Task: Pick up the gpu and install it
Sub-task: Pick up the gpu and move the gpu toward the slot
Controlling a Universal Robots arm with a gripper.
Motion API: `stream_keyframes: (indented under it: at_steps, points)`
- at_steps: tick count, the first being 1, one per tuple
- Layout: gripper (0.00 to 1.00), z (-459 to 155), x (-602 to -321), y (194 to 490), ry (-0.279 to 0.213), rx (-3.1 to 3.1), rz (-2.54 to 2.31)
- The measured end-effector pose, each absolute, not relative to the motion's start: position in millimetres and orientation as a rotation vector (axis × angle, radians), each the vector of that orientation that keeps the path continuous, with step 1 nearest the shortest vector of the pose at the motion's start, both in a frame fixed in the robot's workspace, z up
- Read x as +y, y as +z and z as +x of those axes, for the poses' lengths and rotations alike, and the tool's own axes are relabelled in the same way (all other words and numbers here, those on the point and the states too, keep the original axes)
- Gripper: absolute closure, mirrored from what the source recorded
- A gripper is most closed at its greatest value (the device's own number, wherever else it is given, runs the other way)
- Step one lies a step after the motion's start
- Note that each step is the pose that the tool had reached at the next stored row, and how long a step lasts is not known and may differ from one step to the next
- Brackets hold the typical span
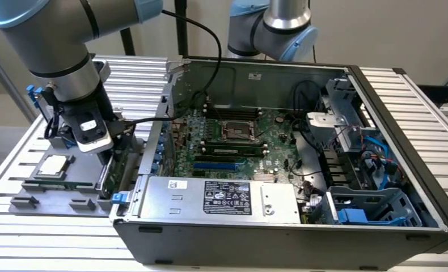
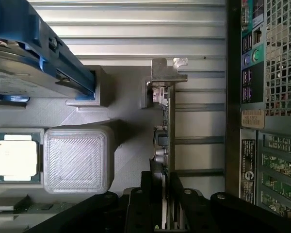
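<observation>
The gpu (image 2: 166, 131) stands on edge in the grey parts tray (image 2: 126, 111), seen edge-on in the wrist view with its silver end bracket (image 2: 168, 73) at the far end. My gripper (image 2: 166, 204) straddles the card, a black finger pressed against each face, shut on it. In the exterior view my gripper (image 1: 106, 156) hangs over the tray (image 1: 27, 198) just outside the open computer case (image 1: 284, 232), on the exterior view's left, with the gpu (image 1: 112, 170) below it. The card's lower edge still sits in its tray holder.
The tray also holds a CPU (image 2: 17, 158), a hard drive with blue rails (image 2: 34, 53), a RAM stick (image 2: 9, 204) and a raised grey block (image 2: 77, 158). Inside the case lie the motherboard (image 1: 232, 136), a blue slot (image 1: 220, 166) and the power supply (image 1: 224, 198). A second arm (image 1: 277, 28) stands behind.
</observation>
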State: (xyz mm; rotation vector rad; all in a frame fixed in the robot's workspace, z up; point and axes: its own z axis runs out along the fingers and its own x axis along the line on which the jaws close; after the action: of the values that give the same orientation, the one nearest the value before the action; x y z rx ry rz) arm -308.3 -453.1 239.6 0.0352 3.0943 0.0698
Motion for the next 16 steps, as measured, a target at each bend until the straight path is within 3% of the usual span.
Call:
stream_keyframes:
  at_steps: [4, 16]
  points:
    - [1.0, -308, -453, 244, 0.07, 3.094, 0.035]
    - [1.0, -308, -454, 298, 0.07, 3.094, 0.034]
